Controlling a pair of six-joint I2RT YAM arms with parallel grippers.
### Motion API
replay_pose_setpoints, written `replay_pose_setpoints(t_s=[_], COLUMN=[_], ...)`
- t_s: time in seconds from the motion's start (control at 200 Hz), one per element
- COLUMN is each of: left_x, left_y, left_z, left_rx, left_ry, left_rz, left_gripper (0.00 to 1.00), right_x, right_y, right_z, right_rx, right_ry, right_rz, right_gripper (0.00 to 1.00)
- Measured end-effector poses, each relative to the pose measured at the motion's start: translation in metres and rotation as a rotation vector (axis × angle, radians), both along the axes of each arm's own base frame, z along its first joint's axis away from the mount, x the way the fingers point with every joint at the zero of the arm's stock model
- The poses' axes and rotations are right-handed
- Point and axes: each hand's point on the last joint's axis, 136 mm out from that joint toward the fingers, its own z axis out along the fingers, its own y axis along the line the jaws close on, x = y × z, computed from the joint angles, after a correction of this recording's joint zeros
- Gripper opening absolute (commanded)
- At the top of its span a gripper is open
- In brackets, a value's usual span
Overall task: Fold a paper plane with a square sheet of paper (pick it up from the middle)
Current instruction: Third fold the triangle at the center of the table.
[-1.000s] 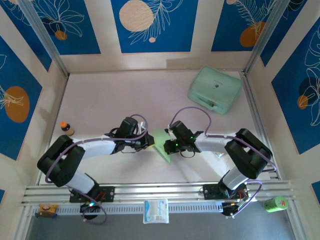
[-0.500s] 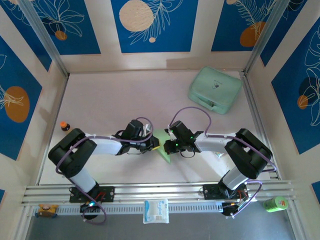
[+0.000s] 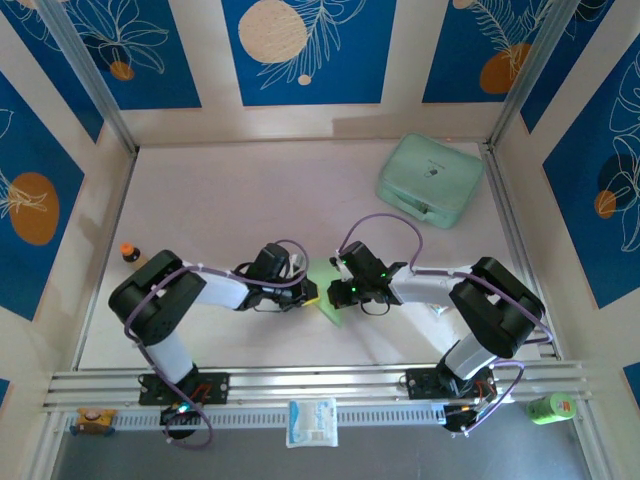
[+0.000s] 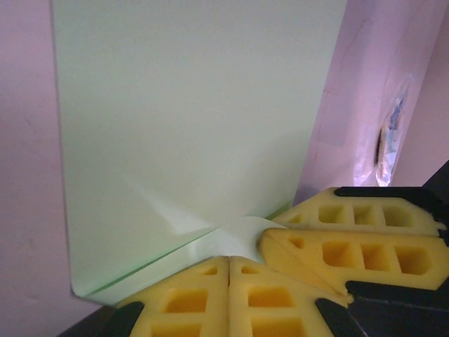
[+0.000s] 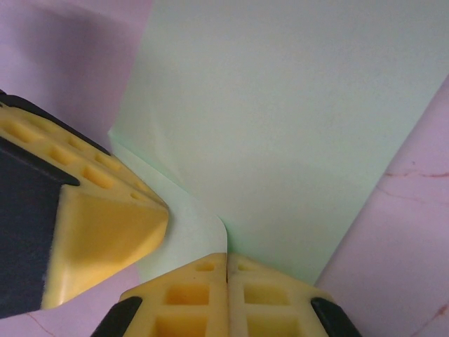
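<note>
**Operator:** Two grippers meet at one spot. Overhead view first: where is the work?

**Technician:** The square sheet of paper (image 3: pixel 330 308) lies flat on the table (image 3: pixel 200 200), just toward 6 o'clock of centre. The left gripper (image 3: pixel 308 291) reaches it from 9 o'clock and the right gripper (image 3: pixel 336 291) from 3 o'clock, with their tips close together over the sheet. The mint-green case (image 3: pixel 430 180) sits well apart at 1 o'clock.

**Operator:** Left wrist view: jaw state?

**Technician:** The left gripper (image 4: pixel 229 281) has its pads pressed together with no gap. The sheet spreads away toward 12 o'clock. Its near edge rises in a small lip (image 4: pixel 235 235) that runs into the pad seam, so the jaws appear clamped on the paper. The right gripper's fingers (image 4: pixel 295 246) butt in from 3 o'clock.

**Operator:** Right wrist view?

**Technician:** The right gripper (image 5: pixel 226 281) is likewise closed, pads flush. The pale lip curls into its seam at 12 o'clock of the tips. The left gripper sits at 9 o'clock, against that lip.

**Operator:** Step in hand?

**Technician:** By judgement, this is the mid-edge pick-up that precedes the first fold. The sheet shows no full fold and no dart shape.

**Operator:** Next move?

**Technician:** Open the right gripper, shift it a little toward 3 o'clock and close it again, while the left gripper stays low at the sheet. Then carry the held edge across to form the centre crease. Thin paper will likely skew or tear under unequal pull.
</note>
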Motion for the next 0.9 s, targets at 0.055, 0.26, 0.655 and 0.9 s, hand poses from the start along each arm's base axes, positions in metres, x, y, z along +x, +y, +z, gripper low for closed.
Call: replay_pose_setpoints(t_s=[0.055,0.26,0.655,0.9], left_x=[0.000,0.000,-0.001,0.000], left_y=[0.000,0.000,0.000,0.000], left_z=[-0.001,-0.003,-0.003,-0.003], left_rx=[0.003,0.005,0.004,0.003], left_ry=[-0.002,-0.001,-0.008,-0.013], left_rz=[-0.004,-0.005,-0.013,-0.016], left_gripper=[0.00,0.00,0.00,0.00], right_x=[0.000,-0.001,0.012,-0.028], right_y=[0.000,-0.001,-0.011,0.019], right_z=[0.000,0.000,0.059,0.060], right_rx=[0.000,0.003,0.167,0.259], right_ry=[0.000,0.011,0.007,0.144], right_rz=[0.000,-0.002,-0.074,0.075], right_gripper=[0.05,0.18,0.25,0.06])
